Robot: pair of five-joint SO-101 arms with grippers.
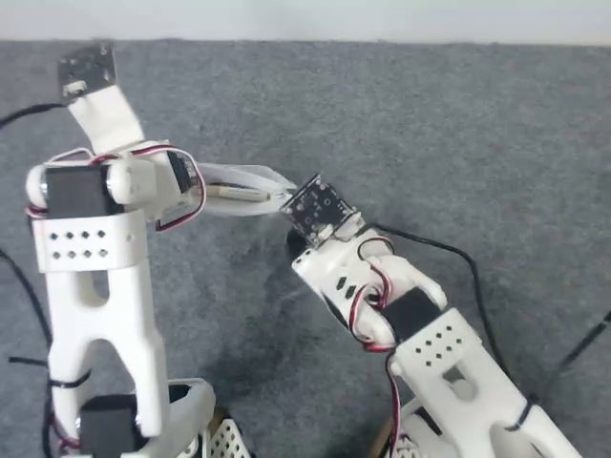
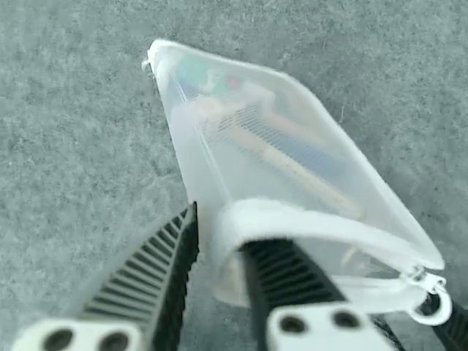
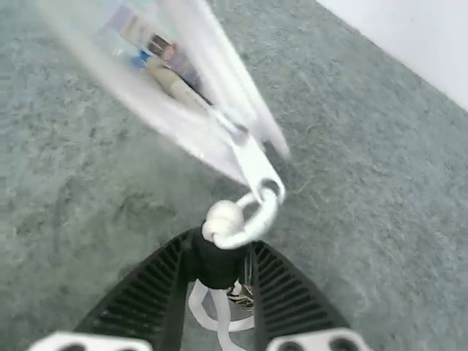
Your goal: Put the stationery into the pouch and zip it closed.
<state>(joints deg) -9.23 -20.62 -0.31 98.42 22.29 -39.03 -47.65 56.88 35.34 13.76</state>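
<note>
A translucent white pouch (image 1: 241, 185) hangs well above the grey carpet between the two arms. Through its wall I see stationery (image 2: 281, 157), among it a beige pen-like stick and something blue. My left gripper (image 2: 219, 235) is shut on the pouch's open end, one finger (image 2: 162, 272) outside the wall and the other inside the mouth. The zipper pull (image 2: 430, 294) with its white ring sits at the end of that mouth. My right gripper (image 3: 223, 252) is shut on the pull's ring and cord (image 3: 238, 223), stretching it away from the pouch (image 3: 164, 69).
Grey carpet (image 1: 449, 124) covers the table, with open room at the back and right. Black cables (image 1: 453, 256) trail beside the right arm and another lies at the left edge (image 1: 19, 118). A white wall (image 3: 417, 36) borders the far side.
</note>
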